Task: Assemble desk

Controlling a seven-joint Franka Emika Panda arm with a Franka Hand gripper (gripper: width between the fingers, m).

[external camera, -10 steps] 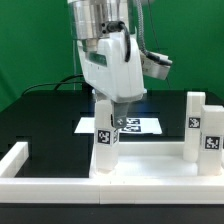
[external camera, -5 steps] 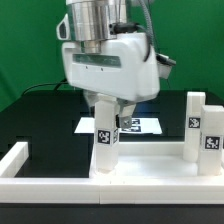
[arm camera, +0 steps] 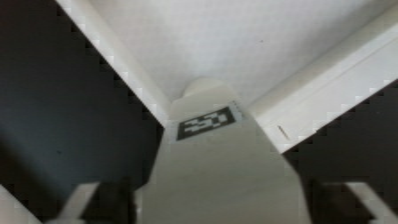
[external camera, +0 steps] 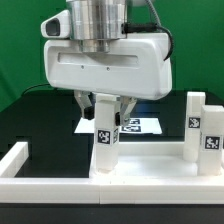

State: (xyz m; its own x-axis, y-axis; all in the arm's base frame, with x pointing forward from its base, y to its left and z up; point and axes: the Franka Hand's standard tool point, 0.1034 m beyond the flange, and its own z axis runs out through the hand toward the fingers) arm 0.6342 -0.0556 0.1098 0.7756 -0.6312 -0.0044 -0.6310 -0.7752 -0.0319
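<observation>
gripper [external camera: 105, 103] has turned above the white rectangular tagged plastic leg [external camera: 104, 140], jaws narrowing around its top, probably not yet clamped; leg stands upright on the flat white desk top [external camera: 150, 168], at nine o'clock of its twin leg [external camera: 204, 130].

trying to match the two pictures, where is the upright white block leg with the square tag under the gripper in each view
Exterior view: the upright white plastic block leg stands left of centre on the white desk top, directly beneath the gripper.
Wrist view: the same leg fills the middle, between the two fingertips.
Shared landmark: the black-and-white square tag on the leg, seen in the exterior view too.
</observation>
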